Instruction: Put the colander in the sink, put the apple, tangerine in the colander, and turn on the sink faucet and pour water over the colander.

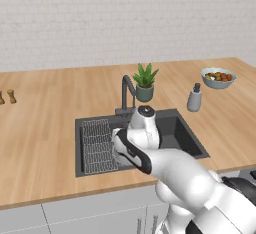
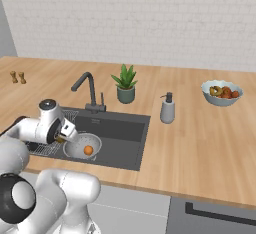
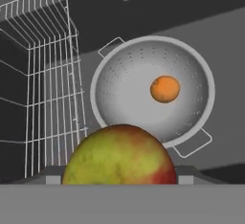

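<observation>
White arm bent low over the dark grey rectangular sink, two-finger gripper pointing down at an angle above the basin's left part. Fingers clamped on the round yellow-green apple with red blush, filling the gap between the tips. Beyond it, the round pale grey perforated colander sits on the sink floor, small plain orange tangerine inside. Wire grid rack just beside the colander. Dark gooseneck faucet behind the basin.
</observation>
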